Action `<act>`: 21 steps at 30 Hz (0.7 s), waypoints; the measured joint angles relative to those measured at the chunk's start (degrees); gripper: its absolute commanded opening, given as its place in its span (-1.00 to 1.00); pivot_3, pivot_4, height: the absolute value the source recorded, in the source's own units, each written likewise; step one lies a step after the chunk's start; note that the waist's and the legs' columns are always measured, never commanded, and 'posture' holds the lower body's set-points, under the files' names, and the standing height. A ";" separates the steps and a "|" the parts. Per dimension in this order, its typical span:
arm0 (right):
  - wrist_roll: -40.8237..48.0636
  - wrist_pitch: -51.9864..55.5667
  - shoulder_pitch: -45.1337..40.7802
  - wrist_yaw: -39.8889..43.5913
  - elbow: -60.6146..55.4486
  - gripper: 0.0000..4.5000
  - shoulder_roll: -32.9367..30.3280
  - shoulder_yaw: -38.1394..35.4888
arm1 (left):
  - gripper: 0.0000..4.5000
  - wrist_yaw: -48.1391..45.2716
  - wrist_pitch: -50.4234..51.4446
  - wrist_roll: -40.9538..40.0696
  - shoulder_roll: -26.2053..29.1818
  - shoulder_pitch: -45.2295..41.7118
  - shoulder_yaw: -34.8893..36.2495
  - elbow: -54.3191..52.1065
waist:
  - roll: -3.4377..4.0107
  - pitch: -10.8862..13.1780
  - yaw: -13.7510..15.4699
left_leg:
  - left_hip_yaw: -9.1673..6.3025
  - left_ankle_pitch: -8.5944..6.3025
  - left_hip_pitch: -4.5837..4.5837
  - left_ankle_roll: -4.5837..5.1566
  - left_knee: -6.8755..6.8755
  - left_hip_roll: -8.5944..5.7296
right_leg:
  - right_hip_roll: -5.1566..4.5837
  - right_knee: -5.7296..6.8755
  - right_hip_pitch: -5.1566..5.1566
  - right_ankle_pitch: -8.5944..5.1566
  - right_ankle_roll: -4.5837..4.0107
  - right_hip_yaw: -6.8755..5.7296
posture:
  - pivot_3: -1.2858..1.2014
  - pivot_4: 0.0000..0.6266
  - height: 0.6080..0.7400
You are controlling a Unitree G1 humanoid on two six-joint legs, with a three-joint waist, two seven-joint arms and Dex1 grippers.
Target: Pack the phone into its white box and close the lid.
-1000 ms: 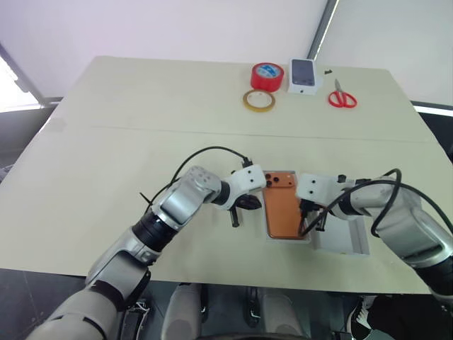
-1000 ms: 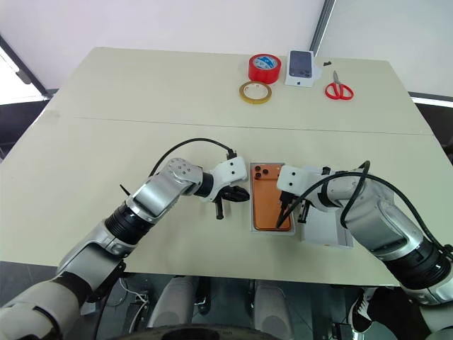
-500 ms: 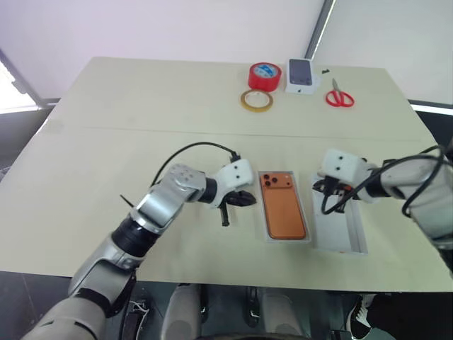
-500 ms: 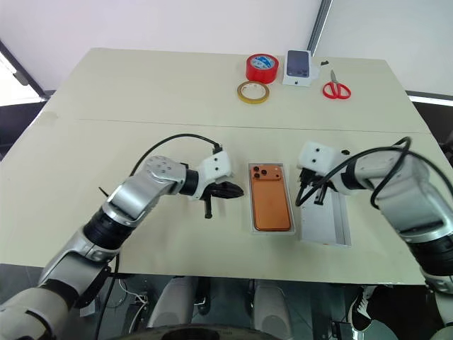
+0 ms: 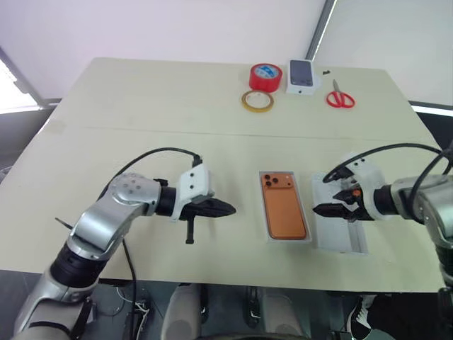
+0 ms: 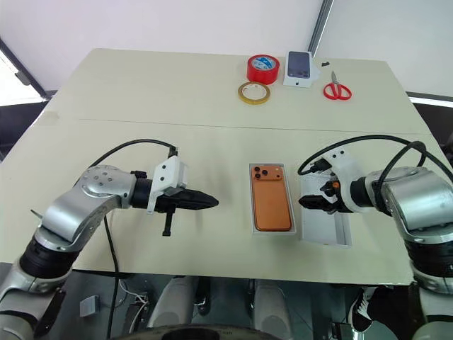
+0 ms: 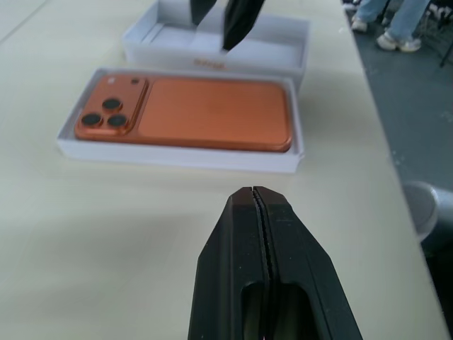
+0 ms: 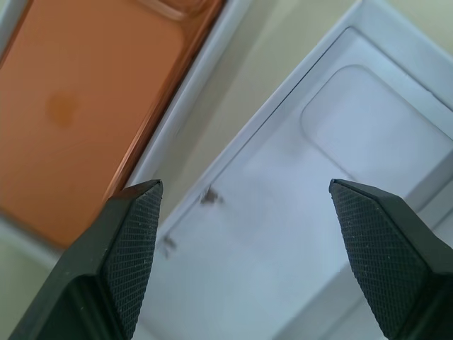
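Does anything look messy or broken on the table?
Nothing stands out. The phone lies flat and straight in its white box, the lid sits open side up beside it, and nothing looks damaged or spilled.

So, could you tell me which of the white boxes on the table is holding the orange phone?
The shallow white box near the table's front edge, between the two grippers. The lid right of it lies empty; the small phone-picture box stands far back, by the scissors.
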 measured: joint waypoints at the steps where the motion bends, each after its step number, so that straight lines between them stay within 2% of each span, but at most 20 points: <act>1: 0.80 0.00 0.00 -2.12 0.39 0.74 0.54 -0.14 | -1.00 0.39 0.43 -0.53 0.07 0.03 0.15 -0.60 | 0.00 0.00 0.05 | 0.00 0.00 0.00 0.00 0.00 0.00 | 0.01 0.00 0.00 0.00 0.00 0.00 | 0.03 -0.52 1.00; 8: 8.06 0.01 0.46 -15.31 0.54 0.74 3.11 -0.77 | -1.00 2.62 1.03 -2.02 0.11 0.07 0.21 -0.92 | 0.02 -0.01 0.04 | 0.01 0.00 0.00 0.01 0.00 -0.02 | 0.05 0.00 0.01 0.01 0.03 0.00 | 0.03 -0.52 1.00; 11: 13.55 0.01 1.93 -20.62 -0.37 0.37 2.93 -1.06 | -1.00 3.23 1.04 -2.83 0.23 0.17 0.21 -1.17 | 0.02 -0.01 0.10 | 0.00 0.00 0.00 0.01 0.00 -0.01 | 0.04 0.00 0.03 0.01 0.03 0.00 | 0.03 -0.52 1.00; 17: 25.37 0.03 3.93 -31.84 -1.61 -0.98 2.26 -1.97 | -1.00 3.73 1.03 -3.32 0.41 0.20 0.20 -1.21 | 0.01 -0.01 0.17 | 0.00 -0.01 0.03 0.02 0.00 -0.01 | 0.05 -0.03 0.08 0.00 0.02 0.00 | 0.03 -0.52 1.00; 21: 34.46 0.03 1.35 -39.76 2.56 -0.98 2.14 -3.59 | -1.00 4.57 1.04 -3.78 0.45 0.43 0.20 -1.25 | 0.02 -0.01 -0.36 | 0.00 -0.01 0.06 0.02 -0.01 0.00 | 0.08 -0.01 0.07 0.01 0.02 0.01 | 0.03 -0.52 1.00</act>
